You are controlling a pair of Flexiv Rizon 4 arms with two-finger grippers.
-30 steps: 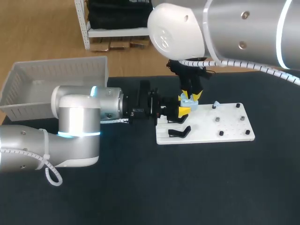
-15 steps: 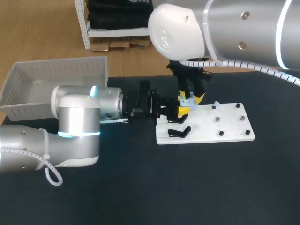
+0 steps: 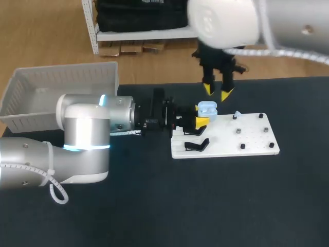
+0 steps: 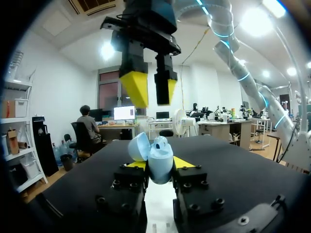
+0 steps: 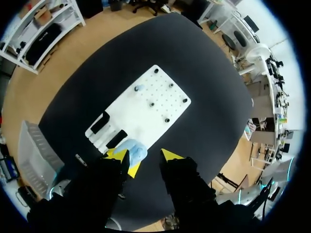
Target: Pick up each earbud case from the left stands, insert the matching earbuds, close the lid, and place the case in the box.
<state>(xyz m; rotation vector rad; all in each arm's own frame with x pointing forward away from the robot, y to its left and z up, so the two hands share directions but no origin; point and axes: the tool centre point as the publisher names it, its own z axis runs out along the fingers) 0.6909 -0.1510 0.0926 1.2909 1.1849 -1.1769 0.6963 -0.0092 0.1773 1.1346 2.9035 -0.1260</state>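
Observation:
A light blue earbud case point(image 3: 207, 108) is held over the left end of the white board point(image 3: 231, 139), and my left gripper point(image 3: 198, 121) is shut on it from both sides. In the left wrist view the case point(image 4: 160, 158) sits between the yellow tips with its lid point(image 4: 138, 146) tilted open. My right gripper point(image 3: 216, 91) hangs open above and just behind the case, touching nothing; it shows overhead point(image 4: 151, 89) from the left wrist. Seen from the right wrist, the case point(image 5: 134, 150) lies below the open gripper point(image 5: 145, 155). One small blue earbud point(image 3: 237, 114) rests on the board.
Black stands point(image 3: 196, 145) sit at the board's left end, and several dark pegs point(image 3: 239, 131) dot its right half. A white slatted box point(image 3: 61, 87) stands at the table's far left, behind my left arm.
My right gripper opened, let go of the case and rose up and back from it. The left gripper and the case stayed where they were.

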